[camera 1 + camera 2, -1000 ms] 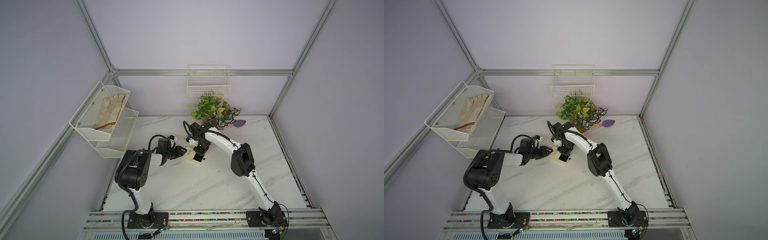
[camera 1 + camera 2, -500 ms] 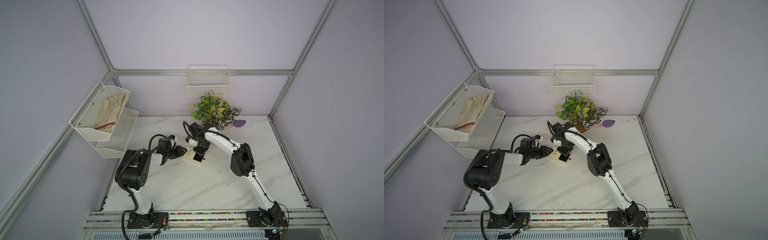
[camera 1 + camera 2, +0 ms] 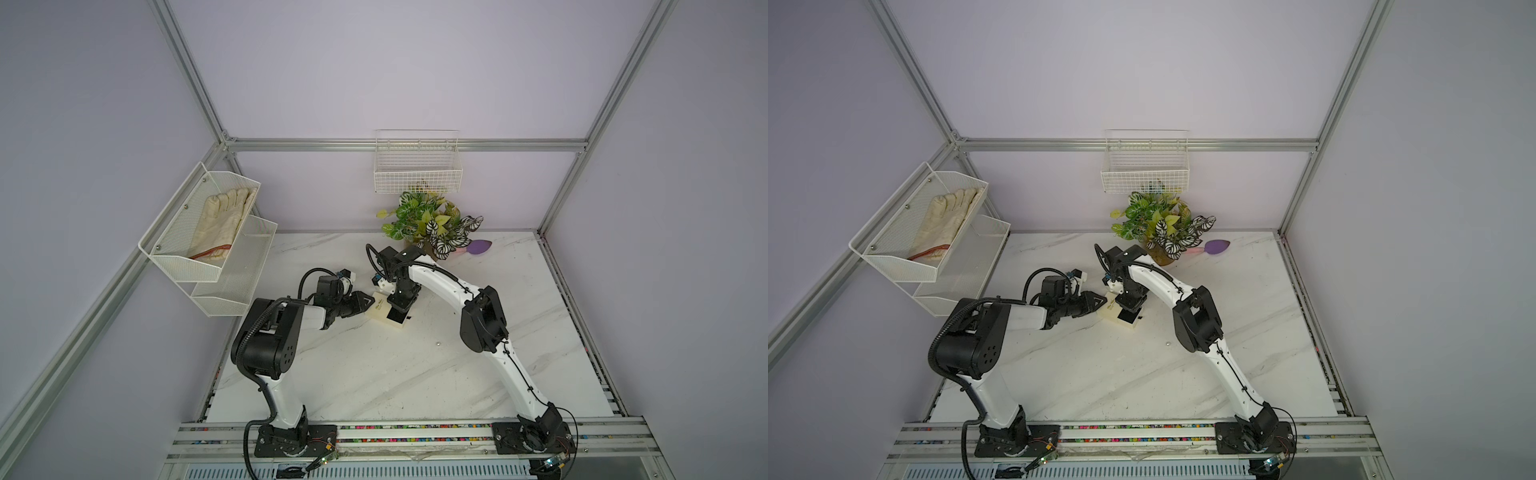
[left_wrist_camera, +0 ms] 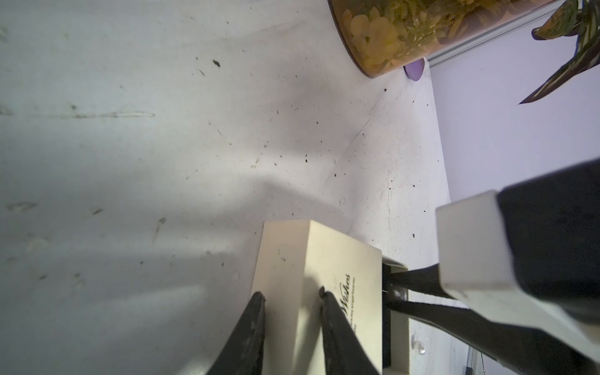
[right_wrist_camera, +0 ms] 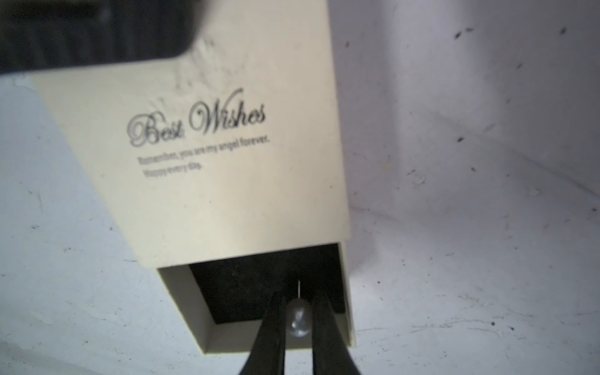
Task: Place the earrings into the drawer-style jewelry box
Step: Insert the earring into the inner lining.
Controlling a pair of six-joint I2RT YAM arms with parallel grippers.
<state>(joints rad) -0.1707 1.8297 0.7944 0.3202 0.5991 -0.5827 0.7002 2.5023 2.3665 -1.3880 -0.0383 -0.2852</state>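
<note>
- Containers on view number four: the drawer-style jewelry box (image 3: 379,308), a white wire basket (image 3: 417,171) on the back wall, a two-tier white mesh shelf (image 3: 178,262) on the side wall, and the amber pot (image 4: 389,39) of a leafy plant (image 3: 428,224).
- The drawer-style jewelry box lies on the marble tabletop (image 3: 374,374) between the two arms. Its cream sleeve is printed "Best Wishes", and its tray (image 5: 194,302) is slid partly out, showing black lining.
- The upper tier of the mesh shelf holds a cream glove (image 3: 224,216); whether it is one glove or a pair cannot be told.
- One purple teardrop-shaped object (image 3: 480,247) lies on the tabletop just beside the plant.
- The earrings number two, each a pearl-like bead on a thin pin.
- The held earring (image 5: 298,316) is pinched between the fingers of the right gripper (image 5: 298,303), whose jaws are closed on the bead. It sits over the open tray near the tray's front wall, with its pin pointing toward the sleeve.
- The loose earring (image 3: 437,343) lies on the bare tabletop on the right arm's side, well apart from the box and from both grippers. It shows in both top views (image 3: 1168,343).
- The left gripper (image 4: 290,292) is clamped on the box at the sleeve's end opposite the tray. One finger is at the edge of the printed top, the other at the edge by the tabletop.
</note>
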